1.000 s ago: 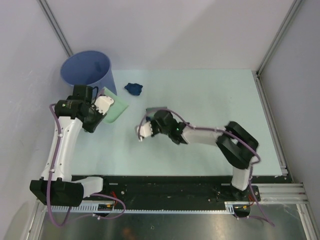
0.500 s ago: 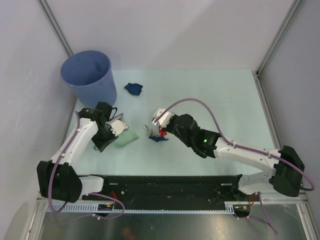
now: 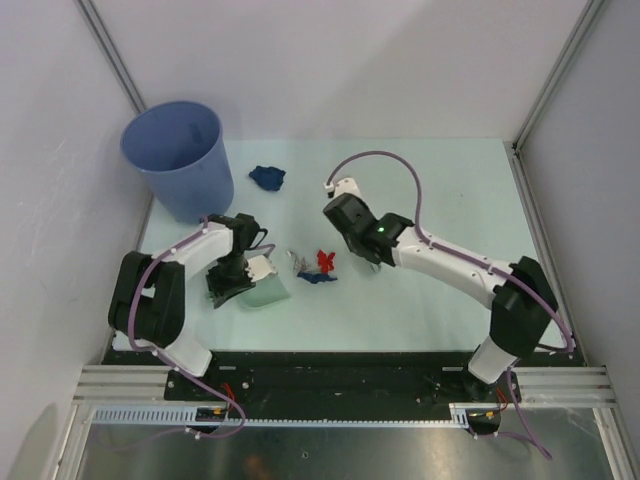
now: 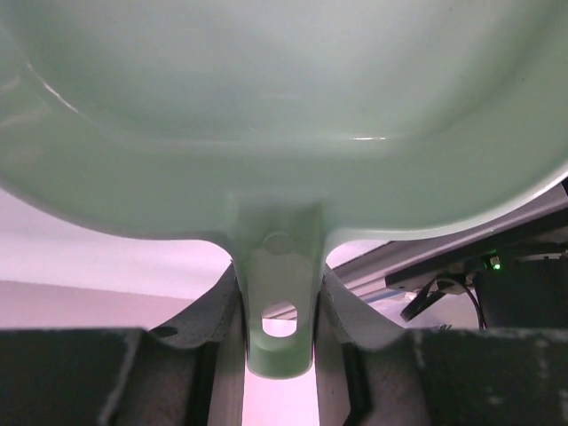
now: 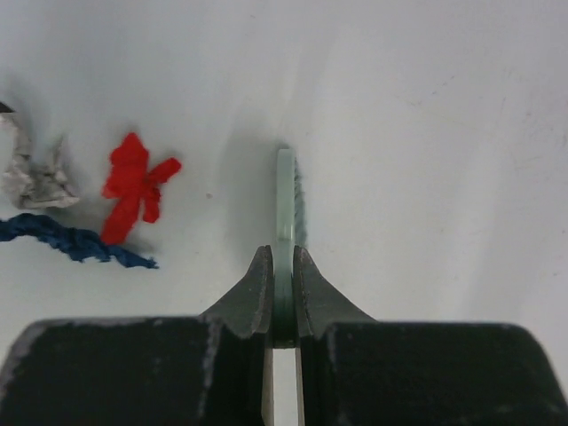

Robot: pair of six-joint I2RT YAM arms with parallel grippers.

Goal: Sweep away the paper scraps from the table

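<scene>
Three paper scraps lie together mid-table: a grey wad (image 3: 297, 260), a red one (image 3: 324, 260) and a dark blue strip (image 3: 318, 279). They also show in the right wrist view as grey (image 5: 35, 177), red (image 5: 133, 182) and blue (image 5: 75, 241). A larger dark blue wad (image 3: 267, 177) lies farther back. My left gripper (image 3: 240, 276) (image 4: 280, 297) is shut on the handle of the mint-green dustpan (image 3: 268, 293) (image 4: 284, 115), just left of the scraps. My right gripper (image 3: 368, 255) (image 5: 284, 266) is shut on the mint-green brush (image 5: 286, 200), seen edge-on, right of the scraps.
A blue bucket (image 3: 180, 155) stands at the table's (image 3: 450, 190) far left corner. White walls and metal rails (image 3: 545, 250) close in the sides. The black mounting bar (image 3: 340, 370) of the arm bases runs along the near edge.
My left arm has brought the dustpan down from by the bucket to the table, close left of the scraps. My right arm has moved the brush off the scraps to their right.
</scene>
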